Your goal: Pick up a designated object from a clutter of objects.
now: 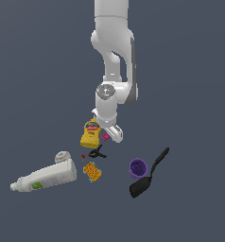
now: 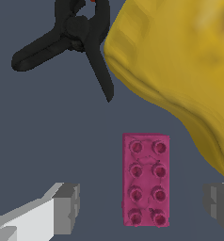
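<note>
Fingers point(image 2: 141, 212) apart, straddling magenta brick point(image 2: 146, 180); yellow mustard bottle point(image 2: 180, 70) just beside; black clamp point(image 2: 71, 40) near.

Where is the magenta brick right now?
In the exterior view the magenta brick lies just right of the yellow mustard bottle, under the tool. The wrist view shows it flat between the open fingers, the black clamp beyond.

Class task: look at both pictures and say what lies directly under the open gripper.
The pink brick lies flat, studs up, between the gripper's open fingers. In the exterior view the gripper hides most of it. The yellow bottle lies beside it.
</note>
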You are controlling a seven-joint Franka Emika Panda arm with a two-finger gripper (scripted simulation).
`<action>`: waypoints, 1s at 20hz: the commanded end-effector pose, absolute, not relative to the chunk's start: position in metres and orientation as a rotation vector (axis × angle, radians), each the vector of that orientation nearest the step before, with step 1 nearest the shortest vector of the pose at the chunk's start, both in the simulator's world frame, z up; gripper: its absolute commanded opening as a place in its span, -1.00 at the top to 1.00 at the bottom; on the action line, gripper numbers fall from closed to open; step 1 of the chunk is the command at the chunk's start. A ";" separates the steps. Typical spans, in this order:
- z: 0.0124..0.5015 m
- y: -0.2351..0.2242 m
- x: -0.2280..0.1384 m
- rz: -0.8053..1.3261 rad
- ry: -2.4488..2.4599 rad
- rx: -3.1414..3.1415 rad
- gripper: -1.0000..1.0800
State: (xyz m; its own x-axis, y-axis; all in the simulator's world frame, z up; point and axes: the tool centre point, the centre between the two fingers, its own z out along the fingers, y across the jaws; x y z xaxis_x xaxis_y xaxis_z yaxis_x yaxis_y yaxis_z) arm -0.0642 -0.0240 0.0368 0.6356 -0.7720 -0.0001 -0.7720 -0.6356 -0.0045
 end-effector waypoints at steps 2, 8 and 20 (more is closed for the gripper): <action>0.021 -0.030 -0.066 0.000 1.356 -2.834 -0.92; 0.012 -0.030 -0.066 0.000 1.357 -2.833 -0.92; 0.022 -0.033 -0.063 -0.019 1.372 -2.820 1.00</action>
